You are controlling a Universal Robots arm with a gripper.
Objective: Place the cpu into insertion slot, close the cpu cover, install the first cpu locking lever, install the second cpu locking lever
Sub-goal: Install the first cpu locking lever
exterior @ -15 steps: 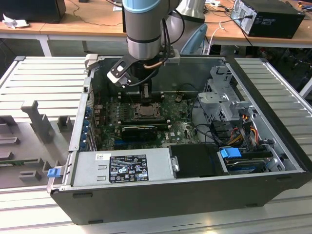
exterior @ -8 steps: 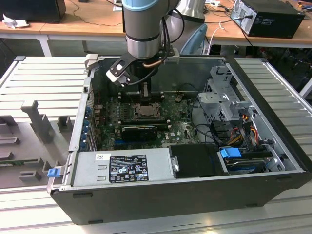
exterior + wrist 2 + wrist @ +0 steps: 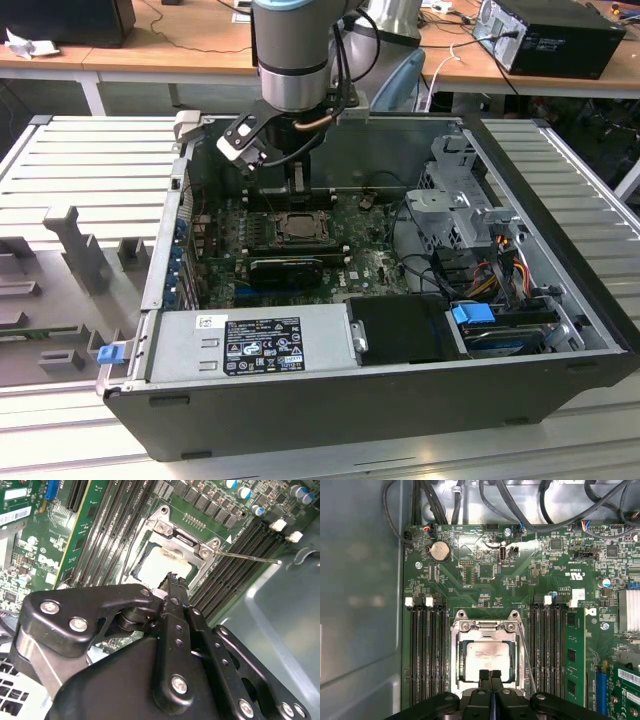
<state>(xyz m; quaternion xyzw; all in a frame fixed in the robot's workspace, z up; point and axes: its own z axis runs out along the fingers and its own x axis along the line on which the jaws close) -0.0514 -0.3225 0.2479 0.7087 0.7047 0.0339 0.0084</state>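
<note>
The cpu point(image 3: 485, 656) lies flat in the insertion slot point(image 3: 454, 655), its pale metal top showing through the square window of the cpu cover point(image 3: 487, 626). That silver cover lies down over the socket. My gripper point(image 3: 490, 676) is shut with nothing between its fingertips and hovers over the edge of the cover's window. The second wrist view shows the fingertips point(image 3: 173, 582) just above the cpu point(image 3: 157, 565). One thin locking lever point(image 3: 526, 652) runs along the socket's side; its rod point(image 3: 250, 557) sticks out free. From the exterior view the arm hangs straight over the socket point(image 3: 297, 227).
Memory slots point(image 3: 427, 645) flank the socket on both sides. A black card point(image 3: 287, 270) and the power-supply box point(image 3: 250, 345) sit nearer the case front. The drive cage point(image 3: 450, 200), cables and a blue tab point(image 3: 472, 313) fill the exterior view's right. Case walls surround it all.
</note>
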